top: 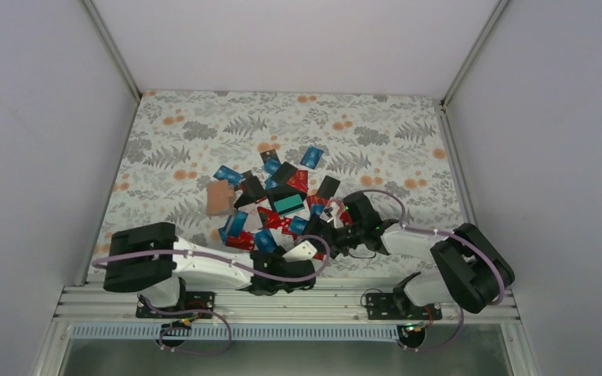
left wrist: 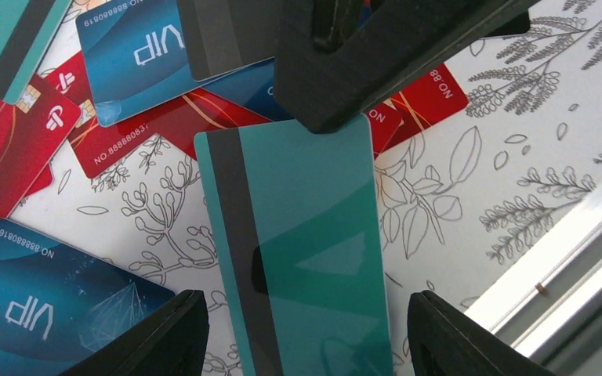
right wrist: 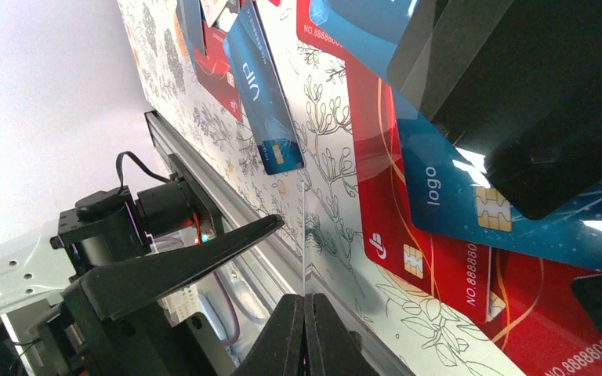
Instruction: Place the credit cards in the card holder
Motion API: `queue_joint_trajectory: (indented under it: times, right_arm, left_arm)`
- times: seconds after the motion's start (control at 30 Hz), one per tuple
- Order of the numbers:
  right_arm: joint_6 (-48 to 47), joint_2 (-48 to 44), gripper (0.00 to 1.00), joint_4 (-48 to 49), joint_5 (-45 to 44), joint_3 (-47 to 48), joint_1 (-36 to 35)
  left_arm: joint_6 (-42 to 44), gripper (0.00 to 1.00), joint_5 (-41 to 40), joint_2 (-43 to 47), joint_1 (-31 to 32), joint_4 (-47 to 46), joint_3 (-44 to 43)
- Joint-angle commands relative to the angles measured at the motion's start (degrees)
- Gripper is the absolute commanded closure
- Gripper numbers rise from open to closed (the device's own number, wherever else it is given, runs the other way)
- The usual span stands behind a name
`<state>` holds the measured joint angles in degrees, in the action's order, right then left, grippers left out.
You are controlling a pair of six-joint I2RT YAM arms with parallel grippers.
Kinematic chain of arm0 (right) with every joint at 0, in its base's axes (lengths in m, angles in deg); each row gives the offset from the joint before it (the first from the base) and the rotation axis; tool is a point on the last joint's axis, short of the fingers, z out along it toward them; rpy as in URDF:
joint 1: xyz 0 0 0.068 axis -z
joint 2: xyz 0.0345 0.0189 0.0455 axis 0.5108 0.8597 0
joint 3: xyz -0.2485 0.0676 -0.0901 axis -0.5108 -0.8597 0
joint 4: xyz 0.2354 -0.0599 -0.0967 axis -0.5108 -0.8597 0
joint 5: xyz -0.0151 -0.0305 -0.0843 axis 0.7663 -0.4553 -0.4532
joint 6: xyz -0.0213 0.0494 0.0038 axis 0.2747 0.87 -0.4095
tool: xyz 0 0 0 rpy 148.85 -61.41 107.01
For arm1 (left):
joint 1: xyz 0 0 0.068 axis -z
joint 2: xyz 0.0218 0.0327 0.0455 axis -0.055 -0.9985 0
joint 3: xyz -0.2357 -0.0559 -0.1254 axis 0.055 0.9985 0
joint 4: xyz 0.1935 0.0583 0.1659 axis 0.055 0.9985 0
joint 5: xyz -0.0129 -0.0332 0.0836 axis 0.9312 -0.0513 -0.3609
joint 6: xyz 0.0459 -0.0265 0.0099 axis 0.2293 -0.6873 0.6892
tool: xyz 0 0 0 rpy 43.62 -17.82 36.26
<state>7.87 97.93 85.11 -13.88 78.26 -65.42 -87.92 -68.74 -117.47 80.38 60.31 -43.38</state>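
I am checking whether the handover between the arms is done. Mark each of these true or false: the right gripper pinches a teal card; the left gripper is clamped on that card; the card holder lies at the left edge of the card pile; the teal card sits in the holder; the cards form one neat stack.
1. The right gripper pinches a teal card. True.
2. The left gripper is clamped on that card. False: its jaws stand apart, with a gap on each side of the card.
3. The card holder lies at the left edge of the pile. True.
4. The teal card sits in the holder. False: it is held apart from the holder.
5. The credit cards form one neat stack. False: they lie scattered and overlapping.
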Motion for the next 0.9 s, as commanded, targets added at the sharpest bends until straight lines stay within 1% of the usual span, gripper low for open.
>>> queue_joint_trajectory:
  times: [0.0, 0.13, 0.17, 0.33, 0.4, 0.47, 0.5, 0.6, 0.63, 0.73, 0.87]
  right_arm:
    - [0.49, -1.04, 0.96, -1.28, -0.46, 1.29, 0.22]
    - [0.94, -1.26, 0.96, -1.46, -0.7, 1.03, 0.18]
    - [1.03, -1.31, 0.96, -1.48, -0.69, 1.11, 0.19]
    - [1.17, -1.41, 0.96, -2.79, -1.33, 1.72, 0.19]
    - [1.74, -1.87, 0.96, -3.18, -1.72, 1.97, 0.22]
    - [2.06, -2.64, 0.96, -4.09, -2.35, 2.56, 0.4]
    - [1.88, -3.23, 0.94, -4.69, -2.77, 3.01, 0.57]
    - [-0.55, -5.55, 0.67, -8.67, -3.95, 5.72, 2.81]
    - [-1.75, -6.4, 0.61, -9.94, -4.2, 6.66, 3.97]
    - [-5.83, -8.21, 0.47, -13.18, -4.01, 9.66, 8.07]
    - [-11.33, -9.68, 0.36, -16.14, -4.52, 12.8, 11.75]
  left_arm:
    - [-3.16, 0.39, -6.86, -3.24, 1.43, 3.17, -2.81]
    - [-4.58, 0.59, -10.6, -5.23, 2.56, 5.53, -4.54]
    - [-4.55, 0.65, -11.78, -5.67, 2.93, 5.81, -4.78]
    - [-3.43, 0.9, -15.06, -7.38, 4.88, 6.07, -6.1]
    - [-3.17, 0.96, -16.24, -7.26, 5.51, 6.41, -6.8]
    - [-3.41, 0.97, -17.42, -6.74, 5.59, 7.41, -7.14]
    - [-3.61, 0.98, -17.8, -6.33, 5.59, 8.0, -7.19]
    - [-3.24, 0.98, -18.34, -4.02, 5.53, 9.38, -7.04]
    - [-2.97, 0.98, -18.28, -3.07, 5.2, 9.68, -7.03]
    - [-1.33, 0.98, -16.58, 0.65, 3.39, 8.93, -6.36]
    - [2.19, 0.98, -11.4, 7.66, -1.78, 5.97, -4.63]
